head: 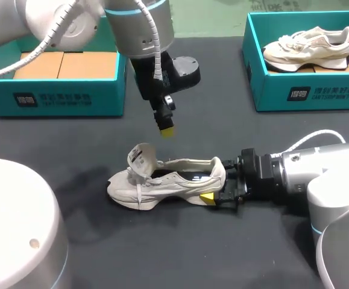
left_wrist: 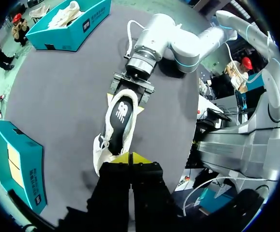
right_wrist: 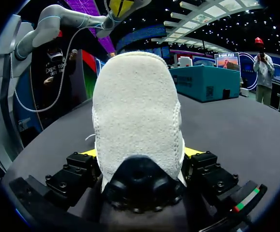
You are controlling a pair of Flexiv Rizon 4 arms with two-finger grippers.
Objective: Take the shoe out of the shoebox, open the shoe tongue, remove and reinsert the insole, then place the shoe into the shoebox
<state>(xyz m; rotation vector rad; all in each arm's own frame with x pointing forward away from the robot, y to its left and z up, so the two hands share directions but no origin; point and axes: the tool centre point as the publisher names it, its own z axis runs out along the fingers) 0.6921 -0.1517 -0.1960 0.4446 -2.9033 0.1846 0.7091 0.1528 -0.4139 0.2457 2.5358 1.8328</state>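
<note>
Dark grey table (head: pixel 72 150) carries two teal boxes along its far edge: an empty shoebox (head: pixel 59 96) with a bare cardboard floor toward the far left corner, and a second shoebox (head: pixel 307 93) at the far right corner with another pale shoe (head: pixel 310 48) lying inside. Near the table's middle, well apart from both boxes, the shoe (head: pixel 162 180) stands on its sole, toe toward the left edge, its tongue (head: pixel 143 158) pulled up and curled forward and the dark insole (left_wrist: pixel 120 113) showing inside. The right gripper (head: pixel 215 183) comes in low from the right edge and clamps the heel from both sides. The left gripper (head: pixel 167 130) hangs above the shoe on its far side, yellow tips pressed together on nothing, its arm partly covering the empty shoebox.
</note>
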